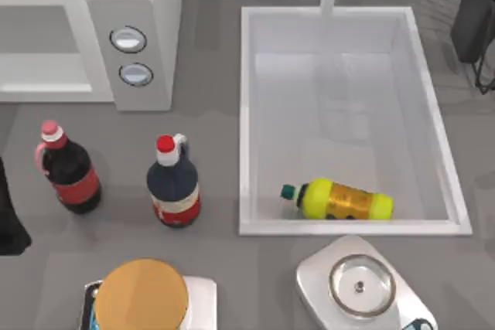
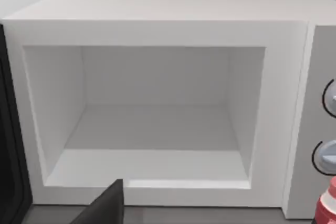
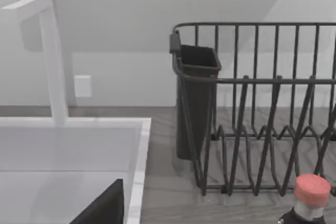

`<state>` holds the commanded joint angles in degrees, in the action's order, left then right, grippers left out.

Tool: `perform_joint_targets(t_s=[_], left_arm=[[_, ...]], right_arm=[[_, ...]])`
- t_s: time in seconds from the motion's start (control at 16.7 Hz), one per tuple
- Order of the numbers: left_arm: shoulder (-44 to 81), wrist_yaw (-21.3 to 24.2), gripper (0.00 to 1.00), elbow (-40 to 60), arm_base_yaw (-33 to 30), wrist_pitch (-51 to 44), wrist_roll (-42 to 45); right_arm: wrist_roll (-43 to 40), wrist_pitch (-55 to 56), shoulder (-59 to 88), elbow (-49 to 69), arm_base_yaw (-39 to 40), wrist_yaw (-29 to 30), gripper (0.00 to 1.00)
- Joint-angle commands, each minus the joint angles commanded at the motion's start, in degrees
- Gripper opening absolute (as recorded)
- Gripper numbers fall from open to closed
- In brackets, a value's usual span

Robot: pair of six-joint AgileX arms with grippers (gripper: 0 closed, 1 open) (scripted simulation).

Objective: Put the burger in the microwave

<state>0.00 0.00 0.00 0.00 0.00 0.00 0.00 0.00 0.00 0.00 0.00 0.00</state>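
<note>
The left gripper [image 2: 103,207] faces the microwave [image 1: 131,28] at the table's back left, its cavity open; whether that gripper is open, I cannot tell. The right gripper [image 3: 103,206] is near the sink [image 1: 247,113]; its state cannot be told either.

Grey counter [image 1: 216,59] runs edge to edge, plain pale wall [image 3: 157,24] behind its far edge. White sink basin [image 1: 249,113] recessed right of centre, white faucet [image 3: 52,56] at its far rim. Black wire dish rack [image 3: 252,108] at far right corner. Light even, soft shadows.
</note>
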Motion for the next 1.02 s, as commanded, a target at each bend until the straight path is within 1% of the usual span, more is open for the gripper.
perform_joint_targets(t_s=[0.24,0.42,0.66,1.02], left_arm=[[1.8,0.0,1.0,1.4,0.3,-1.1,0.1],[9.0,0.0,1.0,6.7,1.3,-5.3,0.3],[25.5,0.0,1.0,18.2,3.4,-14.3,0.9],[57.3,0.0,1.0,40.0,7.5,-31.2,2.0]], right_arm=[[0.0,0.0,0.0,0.0,0.0,0.0,1.0],[0.0,0.0,0.0,0.0,0.0,0.0,1.0],[0.0,0.0,0.0,0.0,0.0,0.0,1.0],[0.0,0.0,0.0,0.0,0.0,0.0,1.0]])
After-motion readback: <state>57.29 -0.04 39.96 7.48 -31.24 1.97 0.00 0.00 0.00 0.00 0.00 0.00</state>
